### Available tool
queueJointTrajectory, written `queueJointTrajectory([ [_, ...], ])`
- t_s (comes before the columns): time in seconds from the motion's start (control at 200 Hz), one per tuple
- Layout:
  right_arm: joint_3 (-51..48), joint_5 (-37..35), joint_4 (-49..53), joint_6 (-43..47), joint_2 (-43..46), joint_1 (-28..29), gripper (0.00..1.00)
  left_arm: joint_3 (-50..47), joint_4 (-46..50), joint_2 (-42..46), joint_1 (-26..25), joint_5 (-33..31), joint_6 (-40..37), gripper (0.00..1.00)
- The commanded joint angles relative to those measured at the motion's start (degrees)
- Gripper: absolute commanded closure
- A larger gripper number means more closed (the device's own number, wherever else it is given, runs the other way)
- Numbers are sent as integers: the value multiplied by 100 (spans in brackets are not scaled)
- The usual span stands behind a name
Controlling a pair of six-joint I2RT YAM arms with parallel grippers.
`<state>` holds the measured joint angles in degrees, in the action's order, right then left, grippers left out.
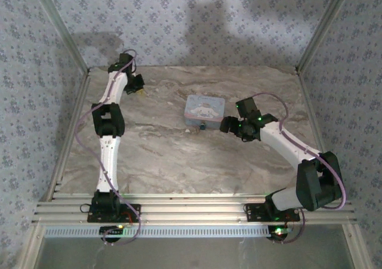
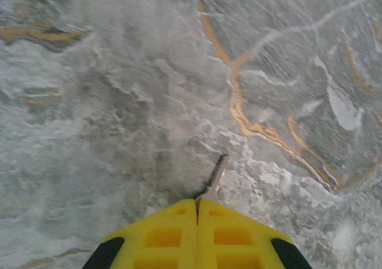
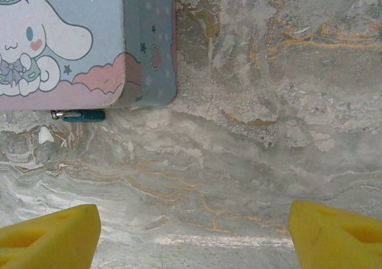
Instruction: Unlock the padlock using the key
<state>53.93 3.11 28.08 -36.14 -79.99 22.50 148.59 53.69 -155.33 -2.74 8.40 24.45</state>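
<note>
Padlock (image 3: 80, 115) is found just beside the tin (image 3: 71, 42), the right gripper (image 3: 194, 221) is held wide apart, and the key (image 2: 215, 178) is clamped in the left gripper (image 2: 197, 208).

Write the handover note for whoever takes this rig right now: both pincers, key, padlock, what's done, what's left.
Left pincer: shut on the key, with the blade sticking out ahead, over the far left of the table.
Right pincer: open and holding nothing, close to the cartoon tin at mid-table.
Padlock: lying at the tin's near edge. It is untouched, and I can't tell whether it is hooked to the tin.
Done: the key is gripped.
Left: carry the key across to the padlock, probably steady the padlock with the right pincer, then insert, turn and free the shackle.
</note>
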Motion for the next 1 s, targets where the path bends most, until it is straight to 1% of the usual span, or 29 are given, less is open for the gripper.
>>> queueJointTrajectory([
  [0.0, 39, -152, 40, -198, 201, 102, 16, -651, 318, 372, -80, 200, -334, 100],
  [0.16, -114, -215, 19, -350, 461, 235, 16, -2321, -355, 1480, -115, 399, -540, 100],
  [0.265, -311, -209, -84, -525, 709, 282, 16, -3801, -1010, 2426, -151, 625, -625, 100],
  [0.34, -475, -190, -183, -666, 920, 311, 16, -4884, -1448, 3160, -198, 886, -644, 100],
  [0.41, -638, -154, -281, -801, 1136, 333, 17, -5828, -2044, 3867, -244, 1178, -608, 100],
  [0.505, -833, -137, -372, -900, 1437, 416, 17, -6805, -2467, 4758, -337, 1502, -658, 100],
  [0.605, -1057, -221, -438, -936, 1717, 576, 17, -7340, -2457, 5527, -489, 1698, -924, 100],
  [0.765, -1386, -249, -540, -1017, 2220, 790, 18, -7788, -2394, 6639, -789, 1991, -1243, 100],
  [0.909, -1727, 0, -850, -1047, 2836, 868, 20, -8010, -2519, 7468, -1030, 2402, -1449, 100],
  [0.994, -1895, 188, -1135, -1066, 3199, 862, 22, -8080, -2576, 7883, -1297, 2354, -1681, 100],
])
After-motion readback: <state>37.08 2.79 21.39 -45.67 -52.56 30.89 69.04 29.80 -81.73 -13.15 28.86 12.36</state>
